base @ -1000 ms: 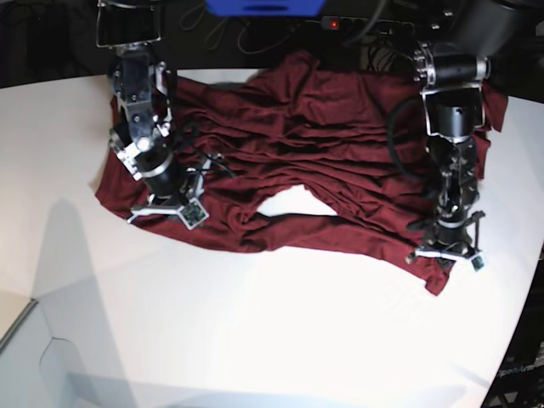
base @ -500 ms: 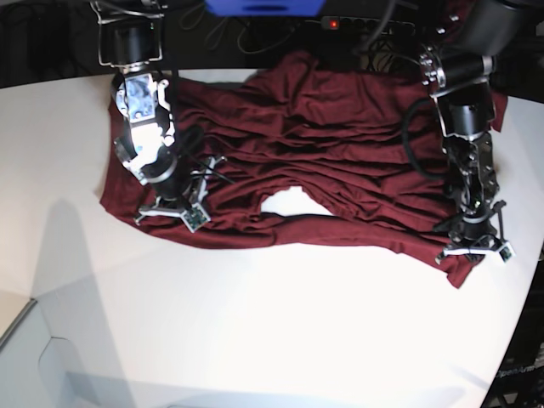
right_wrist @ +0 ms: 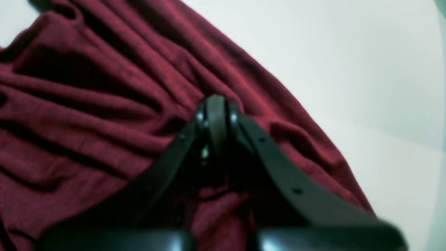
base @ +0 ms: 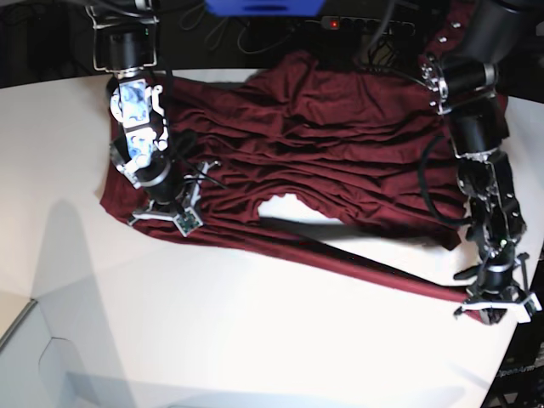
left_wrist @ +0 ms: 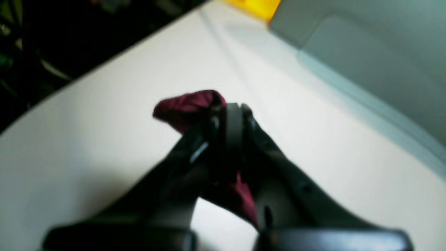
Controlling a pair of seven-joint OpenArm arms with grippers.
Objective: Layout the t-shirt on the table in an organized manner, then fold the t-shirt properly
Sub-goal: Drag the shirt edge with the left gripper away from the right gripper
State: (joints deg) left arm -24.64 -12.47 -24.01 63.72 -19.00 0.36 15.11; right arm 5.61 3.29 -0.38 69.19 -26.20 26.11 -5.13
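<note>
A white desk (base: 255, 340) is seen from the base view, with a dark maroon t-shirt (base: 323, 136) spread in wrinkles across its far half. At the view's left, the right end effector (base: 166, 212) is pressed down on the shirt's near hem; in its wrist view the jaws are closed tight, with rumpled cloth bunched under and between them. A bare patch of desk is exposed at the middle of the shirt's near edge. From there a thin band of hem is drawn taut toward the view's right, near the desk's curved edge. That end is pinched by the left end effector (base: 497, 308), whose jaws are closed on a small tuft of maroon cloth, shown blurred in its wrist view.
</note>
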